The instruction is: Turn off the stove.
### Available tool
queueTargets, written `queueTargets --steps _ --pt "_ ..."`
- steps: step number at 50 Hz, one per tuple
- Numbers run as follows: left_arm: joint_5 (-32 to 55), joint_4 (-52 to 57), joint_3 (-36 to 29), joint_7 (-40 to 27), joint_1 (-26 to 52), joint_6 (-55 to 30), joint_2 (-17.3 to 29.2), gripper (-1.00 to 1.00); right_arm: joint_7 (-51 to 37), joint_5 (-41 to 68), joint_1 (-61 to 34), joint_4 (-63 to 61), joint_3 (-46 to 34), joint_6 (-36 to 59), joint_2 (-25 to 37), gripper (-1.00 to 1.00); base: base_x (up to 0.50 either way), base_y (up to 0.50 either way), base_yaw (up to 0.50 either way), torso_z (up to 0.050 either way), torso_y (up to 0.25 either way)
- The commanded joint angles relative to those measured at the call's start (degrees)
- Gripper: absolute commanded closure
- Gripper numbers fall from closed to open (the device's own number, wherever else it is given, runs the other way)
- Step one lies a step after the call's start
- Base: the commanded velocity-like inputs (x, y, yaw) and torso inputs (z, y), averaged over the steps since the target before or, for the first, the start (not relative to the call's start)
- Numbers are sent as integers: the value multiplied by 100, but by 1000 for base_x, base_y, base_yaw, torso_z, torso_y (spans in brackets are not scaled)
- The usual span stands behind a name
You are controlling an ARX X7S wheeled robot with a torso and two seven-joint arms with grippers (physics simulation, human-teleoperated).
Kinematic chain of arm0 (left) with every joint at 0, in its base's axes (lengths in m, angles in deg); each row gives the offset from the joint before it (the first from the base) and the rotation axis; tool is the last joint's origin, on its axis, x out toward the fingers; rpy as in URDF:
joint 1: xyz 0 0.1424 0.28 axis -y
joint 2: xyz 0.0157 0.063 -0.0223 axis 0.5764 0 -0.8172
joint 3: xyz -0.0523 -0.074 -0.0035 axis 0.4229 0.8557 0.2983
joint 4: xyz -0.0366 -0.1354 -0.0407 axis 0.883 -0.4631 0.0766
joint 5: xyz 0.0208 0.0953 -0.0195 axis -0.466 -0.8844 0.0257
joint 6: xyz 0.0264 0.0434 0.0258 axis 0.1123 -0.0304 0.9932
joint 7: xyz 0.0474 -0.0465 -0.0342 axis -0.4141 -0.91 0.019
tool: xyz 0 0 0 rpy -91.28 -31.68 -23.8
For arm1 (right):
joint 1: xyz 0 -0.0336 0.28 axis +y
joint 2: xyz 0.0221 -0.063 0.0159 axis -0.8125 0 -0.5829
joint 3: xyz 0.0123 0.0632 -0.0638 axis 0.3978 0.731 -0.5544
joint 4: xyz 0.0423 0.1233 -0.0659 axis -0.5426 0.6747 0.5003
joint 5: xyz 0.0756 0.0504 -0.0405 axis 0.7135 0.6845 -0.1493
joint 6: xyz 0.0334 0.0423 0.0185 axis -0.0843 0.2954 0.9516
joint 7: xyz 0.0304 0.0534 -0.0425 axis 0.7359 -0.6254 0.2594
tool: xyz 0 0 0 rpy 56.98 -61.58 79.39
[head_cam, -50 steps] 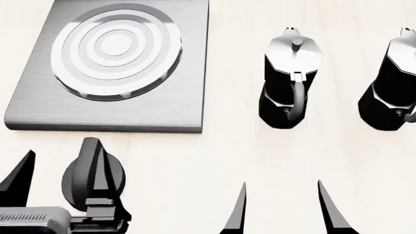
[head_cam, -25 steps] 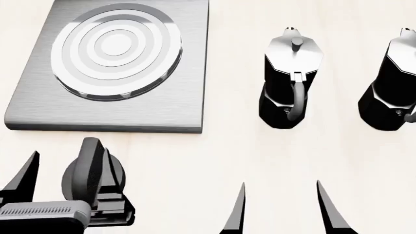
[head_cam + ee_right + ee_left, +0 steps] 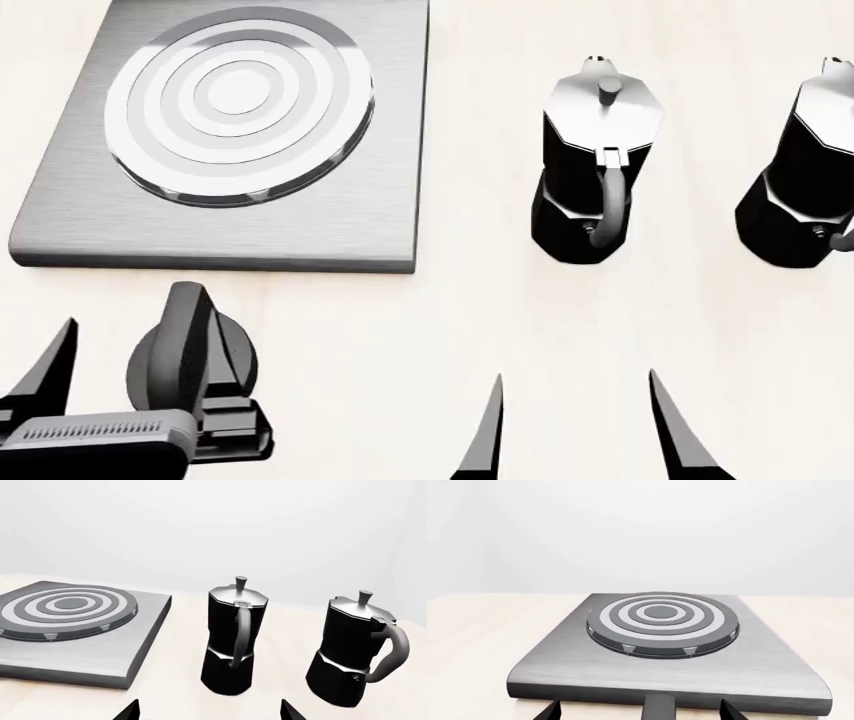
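1 stove (image 3: 240, 140), 1 knob (image 3: 187, 345), 2 moka pots (image 3: 598, 160) (image 3: 814, 170), 2 grippers: left (image 3: 140, 375), right (image 3: 577, 425).

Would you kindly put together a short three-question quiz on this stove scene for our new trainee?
1. True or false: the left gripper straddles the knob with its fingers spread.
2. How many moka pots stand beside the stove?
3. The right gripper is: A) shut on a pot, B) open and empty, C) on the burner.

Key:
1. True; one finger shows on each side of the knob in the head view.
2. Two: the nearer pot and the farther pot.
3. B.
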Motion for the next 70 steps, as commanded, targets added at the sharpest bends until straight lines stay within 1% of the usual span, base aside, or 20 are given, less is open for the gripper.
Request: queueTargets --steps 1,42,70 --pt "13 -124 21 -70 29 62 30 -100 -16 19 -5 -2 -19 2 21 -100 0 0 0 0 0" --pt "3 -591 -68 -219 134 269 79 -100 -75 54 -26 68 -97 -62 80 -100 0 0 0 0 0" --pt "167 -850 -159 -181 239 150 92 -100 -114 107 -30 71 -117 -86 125 -100 0 0 0 0 0"
